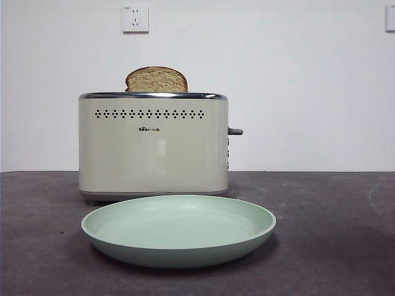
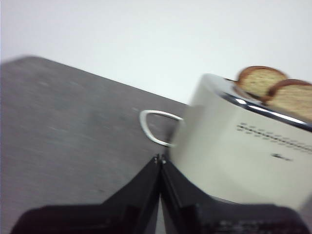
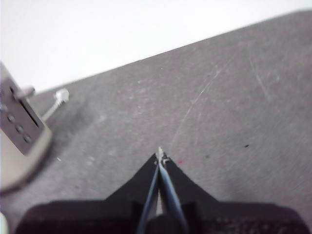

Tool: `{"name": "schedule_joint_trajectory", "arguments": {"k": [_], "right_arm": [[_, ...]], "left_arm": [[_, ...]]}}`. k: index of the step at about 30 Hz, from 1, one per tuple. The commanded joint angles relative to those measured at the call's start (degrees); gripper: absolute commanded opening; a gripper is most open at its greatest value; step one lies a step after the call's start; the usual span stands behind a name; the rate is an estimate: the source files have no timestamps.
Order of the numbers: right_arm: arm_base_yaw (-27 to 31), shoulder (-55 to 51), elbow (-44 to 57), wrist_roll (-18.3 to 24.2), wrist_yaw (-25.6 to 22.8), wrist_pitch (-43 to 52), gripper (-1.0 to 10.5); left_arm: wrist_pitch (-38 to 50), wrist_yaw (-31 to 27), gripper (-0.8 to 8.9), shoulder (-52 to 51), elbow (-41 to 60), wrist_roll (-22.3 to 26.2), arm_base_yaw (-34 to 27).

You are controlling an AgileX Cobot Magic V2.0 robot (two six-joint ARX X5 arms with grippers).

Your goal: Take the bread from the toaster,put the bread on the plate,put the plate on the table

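The cream toaster [image 1: 153,145] stands at the middle of the dark table [image 1: 333,246], its lever [image 1: 235,131] on the right side. A slice of brown-crusted bread [image 1: 156,79] sticks up from its top. The left wrist view shows two slices in the toaster [image 2: 243,156]: a wider one [image 2: 292,97] nearer the logo face and a narrower domed one [image 2: 262,80] behind it. The mint-green plate [image 1: 179,250] lies empty on the table in front of the toaster. My left gripper [image 2: 160,158] is shut and empty, left of the toaster. My right gripper [image 3: 159,155] is shut and empty over bare table [image 3: 219,112], right of the toaster [image 3: 19,141].
A white cable loop [image 2: 151,127] lies behind the toaster's left end, and its plug end [image 3: 61,95] shows near the lever side. A white wall with a socket [image 1: 135,18] stands behind the table. Neither arm shows in the front view.
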State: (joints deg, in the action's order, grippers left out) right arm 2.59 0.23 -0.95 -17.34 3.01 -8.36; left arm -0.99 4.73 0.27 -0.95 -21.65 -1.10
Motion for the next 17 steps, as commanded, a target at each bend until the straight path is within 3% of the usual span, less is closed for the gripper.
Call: {"name": "schedule_joint_trajectory", "arguments": {"k": [1,5,9,12,17], "right_arm": [[-0.02,-0.07,0.52,-11.3,1.4,3.3,0.0],[-0.02,0.79,-2.69,-12.85,9.42,10.29,-0.1],[-0.02,6.25,-11.8,-12.02,10.64,8.02,-0.1],[-0.02,12.96,-20.61,-6.99,13.68,6.03,-0.1],[-0.07,25.94,-36.61,1.53,22.67,2.08,-0.1]], "left_arm": [[0.5,4.33,-0.06,-0.15,-1.03,-4.42,-0.07],[-1.31,9.29,-0.06,0.28,-6.86,-5.79,-0.07],[-5.84,9.35,-0.06,4.28,-16.74,-4.79,-0.07],[-8.57,10.93,-0.06,10.62,-25.18,-0.83,-0.07],[-13.77,17.27,-0.06,24.74,-39.21,5.68,-0.07]]}}
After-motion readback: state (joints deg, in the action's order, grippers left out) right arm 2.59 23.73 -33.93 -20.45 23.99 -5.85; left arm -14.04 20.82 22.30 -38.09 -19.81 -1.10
